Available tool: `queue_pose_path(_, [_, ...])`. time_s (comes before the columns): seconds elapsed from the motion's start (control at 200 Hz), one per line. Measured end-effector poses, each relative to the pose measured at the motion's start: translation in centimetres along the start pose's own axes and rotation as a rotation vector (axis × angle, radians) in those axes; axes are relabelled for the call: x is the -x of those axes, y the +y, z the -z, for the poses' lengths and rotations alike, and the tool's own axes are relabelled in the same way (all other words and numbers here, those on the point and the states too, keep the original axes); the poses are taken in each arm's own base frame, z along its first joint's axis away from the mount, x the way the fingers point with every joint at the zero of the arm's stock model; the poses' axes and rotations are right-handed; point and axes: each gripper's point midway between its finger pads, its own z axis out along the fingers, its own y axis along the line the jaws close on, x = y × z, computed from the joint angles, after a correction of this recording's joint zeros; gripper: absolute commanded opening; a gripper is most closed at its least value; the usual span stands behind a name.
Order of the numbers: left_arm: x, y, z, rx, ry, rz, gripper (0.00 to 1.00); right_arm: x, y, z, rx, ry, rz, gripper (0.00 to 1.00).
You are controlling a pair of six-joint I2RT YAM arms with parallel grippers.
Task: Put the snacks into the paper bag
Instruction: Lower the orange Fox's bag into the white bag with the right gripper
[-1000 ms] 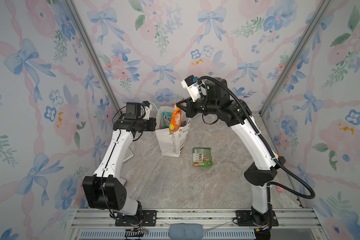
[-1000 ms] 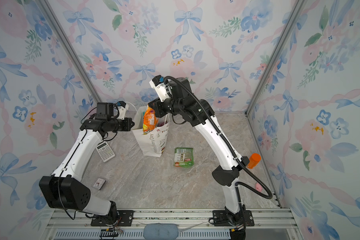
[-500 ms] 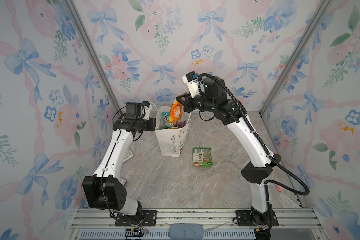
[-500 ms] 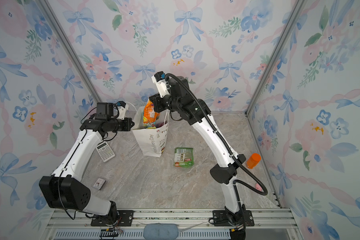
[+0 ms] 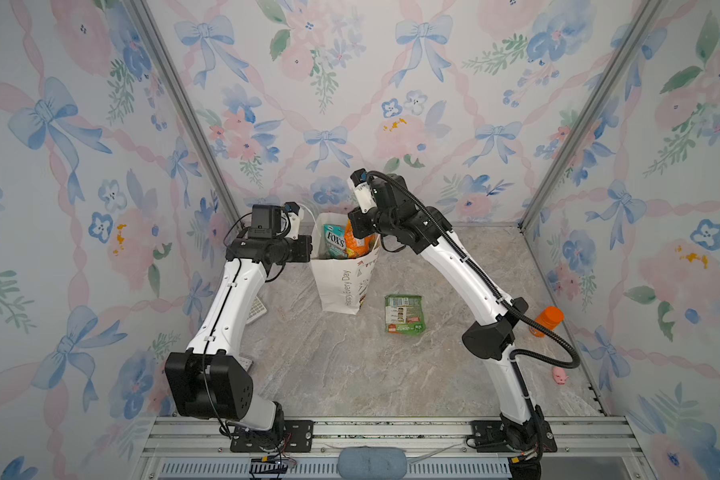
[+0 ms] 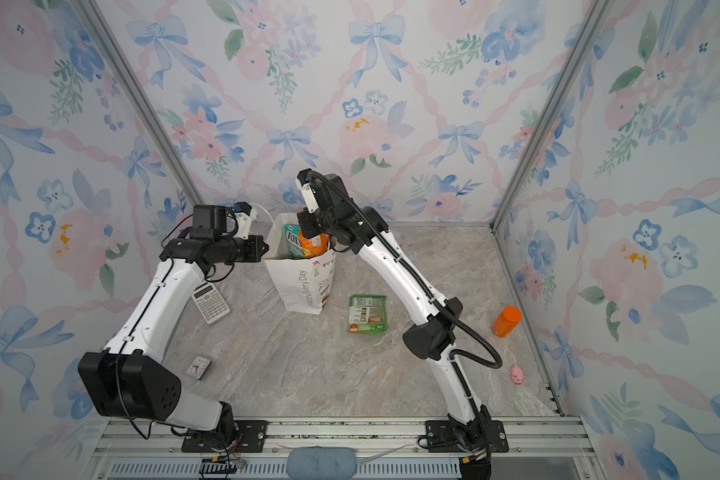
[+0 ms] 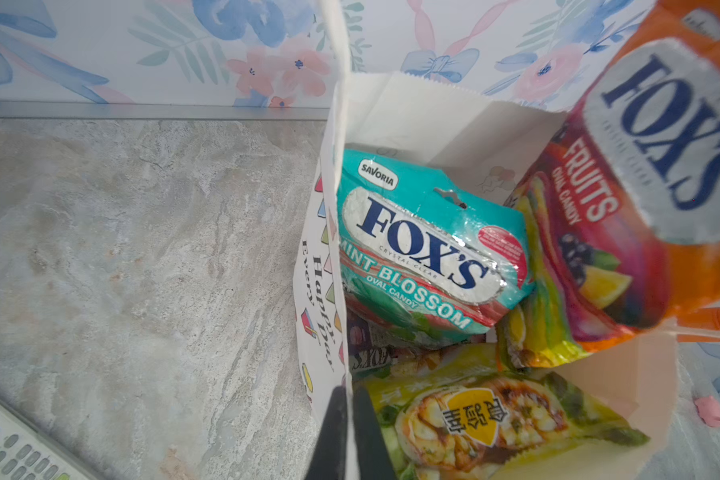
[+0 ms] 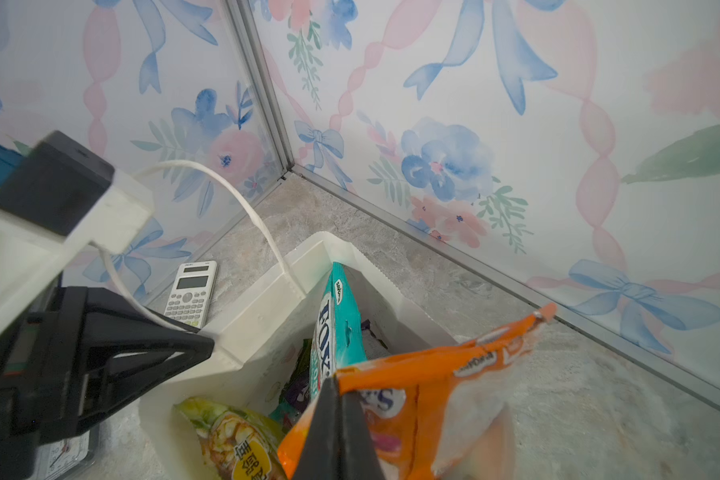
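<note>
My left jaws are pressed together on the left rim of the paper bag (image 5: 344,286), pinching the paper. The bag stands upright on the bench (image 5: 350,374), near the back wall. My right jaws pinch the top of the orange packet (image 5: 357,248). Its lower end is inside the bag, beside the teal packet (image 5: 334,243) and a yellow packet (image 7: 487,419). A green packet (image 5: 404,313) lies flat on the bench, near the bag's right side.
</note>
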Motion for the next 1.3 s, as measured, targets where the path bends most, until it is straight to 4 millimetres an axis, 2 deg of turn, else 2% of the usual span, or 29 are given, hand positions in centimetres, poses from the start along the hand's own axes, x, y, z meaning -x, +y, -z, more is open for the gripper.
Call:
queue_pose_path(0.2, [0.0,0.1,0.0,-0.001,0.0,0.002,0.0,-1.9,0.2,-2.4,0.004,0.044,-0.008,0.0])
queue_pose_path(0.44, [0.0,0.0,0.0,-0.006,0.0,0.002,0.0,-3.5,1.6,-4.3,0.049,0.076,-0.021,0.0])
queue_pose_path(0.475, [0.0,0.0,0.0,-0.006,0.001,0.003,0.0,-3.7,1.8,-4.5,0.057,0.082,-0.025,0.03])
queue_pose_path(0.52, [0.0,0.0,0.0,-0.009,0.001,0.003,0.0,-4.1,2.1,-4.9,0.07,0.09,-0.03,0.12])
queue_pose_path(0.67, [-0.1,0.0,0.0,-0.009,0.002,0.003,0.0,-4.8,3.0,-5.3,0.111,0.113,-0.042,0.56])
queue_pose_path(0.78, [0.0,0.0,0.0,-0.009,0.001,0.003,0.0,-4.5,3.7,-4.9,0.135,0.108,-0.05,0.73])
queue_pose_path(0.805, [0.0,0.0,0.0,-0.009,0.001,0.003,0.0,-4.4,3.8,-4.7,0.139,0.107,-0.043,0.82])
queue_pose_path(0.835, [0.0,0.0,0.0,-0.009,0.001,0.002,0.0,-4.2,4.0,-4.4,0.146,0.103,-0.039,0.89])
queue_pose_path(0.895, [0.0,0.0,0.0,-0.009,0.001,0.003,0.0,-3.5,4.2,-3.5,0.153,0.09,-0.04,0.94])
queue_pose_path(1.01, [0.0,0.0,0.0,-0.009,0.001,0.003,0.0,-1.4,4.3,-0.4,0.164,0.046,-0.041,0.96])
queue_pose_path(1.205, [0.0,0.0,0.0,-0.009,0.001,0.003,0.0,3.8,4.9,7.1,0.211,-0.096,-0.04,0.98])
queue_pose_path(1.3, [0.0,0.0,0.0,-0.009,0.001,0.003,0.0,5.0,5.1,9.7,0.24,-0.135,-0.046,0.98])
